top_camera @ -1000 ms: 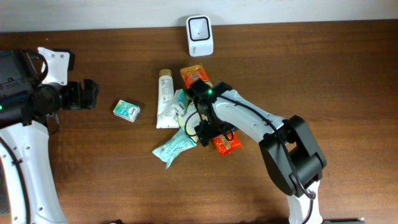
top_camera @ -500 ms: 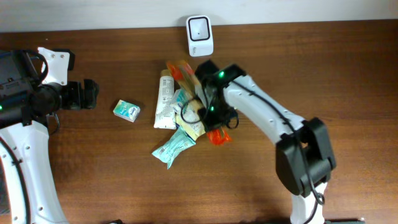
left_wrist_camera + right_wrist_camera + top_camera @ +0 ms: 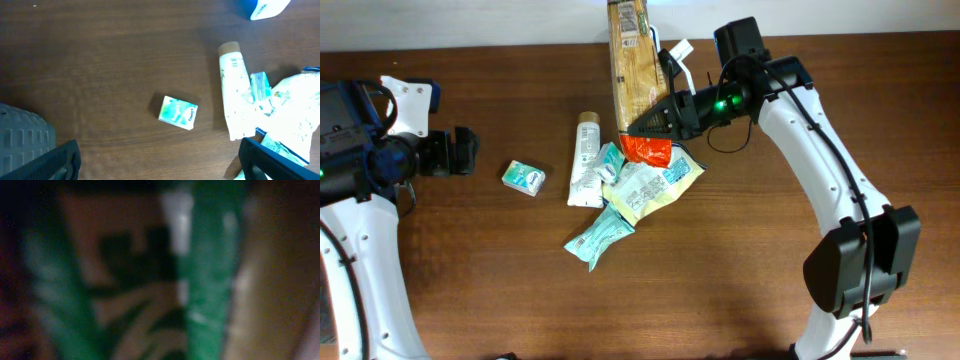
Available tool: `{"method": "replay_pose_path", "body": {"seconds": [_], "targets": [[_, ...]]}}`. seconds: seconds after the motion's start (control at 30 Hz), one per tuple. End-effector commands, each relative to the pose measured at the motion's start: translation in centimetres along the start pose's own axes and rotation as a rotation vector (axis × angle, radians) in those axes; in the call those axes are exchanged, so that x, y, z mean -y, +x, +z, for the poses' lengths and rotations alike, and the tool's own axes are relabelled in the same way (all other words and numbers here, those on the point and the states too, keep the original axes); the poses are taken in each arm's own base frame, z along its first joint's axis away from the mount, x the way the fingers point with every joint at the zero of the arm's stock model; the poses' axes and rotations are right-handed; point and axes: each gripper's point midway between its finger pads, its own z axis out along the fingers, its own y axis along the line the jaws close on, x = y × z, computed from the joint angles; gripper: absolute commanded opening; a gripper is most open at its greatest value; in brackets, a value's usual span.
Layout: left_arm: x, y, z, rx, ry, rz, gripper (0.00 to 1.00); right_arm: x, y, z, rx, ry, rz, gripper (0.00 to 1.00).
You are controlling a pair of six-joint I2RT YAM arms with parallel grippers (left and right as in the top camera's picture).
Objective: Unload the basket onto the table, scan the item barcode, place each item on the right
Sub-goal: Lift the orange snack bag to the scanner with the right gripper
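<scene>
Here, the right jaws clamp a long, flat tan-and-red packet (image 3: 630, 60); the left jaws stand wide apart.

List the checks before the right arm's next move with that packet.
1. right gripper shut on the orange packet: ok.
2. Packet lifted above the pile: ok.
3. Barcode located: cannot tell, none shows in any view.
4. Right wrist view usable: not ok, it is blurred and dark.
5. left gripper open and well apart from the pile: ok.
</scene>
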Motion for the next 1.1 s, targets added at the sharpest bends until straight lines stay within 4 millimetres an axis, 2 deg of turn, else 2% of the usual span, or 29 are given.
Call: {"method": "replay_pose_path", "body": {"seconds": [0.0,0.03,0.07,0.1,0.13,0.27,0.33,0.4,0.53,0.6,0.7,0.77,1.0,1.07], "targets": [[0.3,-0.2,0.0,0.006,0.015,0.015,0.99,2.6,-1.1,-1.3,0.017,0.319,0.024,0.04],[0.3,-0.2,0.1,0.006,0.016,0.015,0.99,5.9,-1.0,-2.2,0.026,0.544,0.082,0.04],[0.3,-0.2,0.1,0.006,0.016,0.015,0.99,8.3,-1.0,-3.5,0.049,0.734,0.123,0.04],[0.3,-0.2,0.0,0.006,0.015,0.015,0.99,10.9,-1.3,-5.6,0.096,0.997,0.147,0.04],[0.3,-0.2,0.1,0.006,0.016,0.015,0.99,11.6,-2.6,-7.6,0.153,1.199,0.100,0.04],[0.3,-0.2,0.0,0.006,0.016,0.015,0.99,11.2,-7.0,-12.9,0.304,1.590,-0.046,0.04],[0.3,-0.2,0.0,0.006,0.015,0.015,0.99,12.6,-8.3,-13.5,0.331,1.699,-0.109,0.04],[0.3,-0.2,0.0,0.006,0.015,0.015,0.99,15.1,-9.3,-13.4,0.316,1.840,-0.193,0.04],[0.3,-0.2,0.0,0.006,0.016,0.015,0.99,22.0,-9.5,-11.2,0.115,2.143,-0.429,0.04],[0.3,-0.2,0.0,0.006,0.015,0.015,0.99,25.4,-8.6,-10.2,-0.020,2.226,-0.509,0.04],[0.3,-0.2,0.1,0.006,0.016,0.015,0.99,28.6,-6.7,-9.7,-0.128,2.271,-0.528,0.04],[0.3,-0.2,0.0,0.006,0.015,0.015,0.99,29.0,-6.4,-9.7,-0.141,2.279,-0.523,0.04],[0.3,-0.2,0.0,0.006,0.015,0.015,0.99,28.5,-6.8,-10.3,-0.096,2.313,-0.508,0.04],[0.3,-0.2,0.1,0.006,0.016,0.015,0.99,28.7,-6.7,-11.3,-0.061,2.322,-0.476,0.04]]}}
